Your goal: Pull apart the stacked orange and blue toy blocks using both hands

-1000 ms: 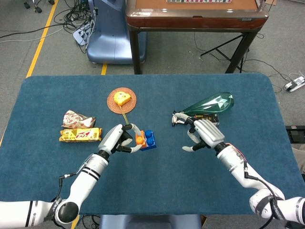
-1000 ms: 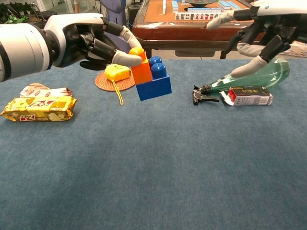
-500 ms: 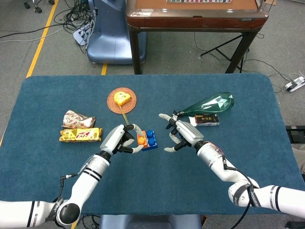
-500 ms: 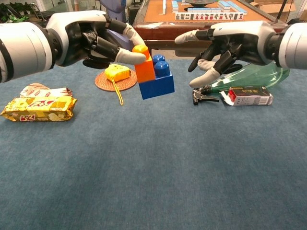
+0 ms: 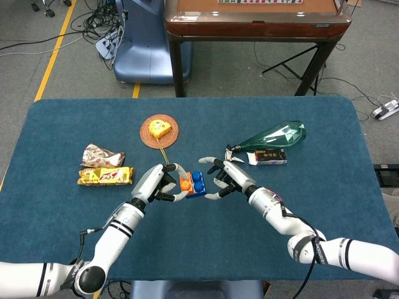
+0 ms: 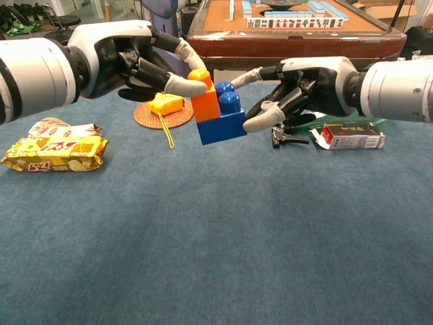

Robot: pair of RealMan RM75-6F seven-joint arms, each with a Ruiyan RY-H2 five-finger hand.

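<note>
Orange block (image 6: 205, 99): pinched in my left hand (image 6: 139, 62), held up off the table; it sits on the left end of the blue block (image 6: 226, 120), the two not yet apart.
Right hand (image 6: 302, 88): my fingers are spread, their tips at the blue block's right end; contact seems likely, but neither view shows a firm grip, so I cannot tell whether I hold it.
Hidden: in the head view my left hand (image 5: 159, 181) covers much of the orange block (image 5: 185, 183); the blue block (image 5: 197, 184) shows between both hands, my right hand (image 5: 228, 178) just beside it.
Surface: blue felt table (image 5: 206, 249).
Left edge: two snack packets (image 5: 105, 175).
Far middle: a woven coaster (image 5: 159, 131) carrying a small yellow item.
Right half: green bottle (image 5: 274, 136) beside a small box (image 5: 268, 156).
Room: wooden table beyond the far edge, cables on grey floor.
</note>
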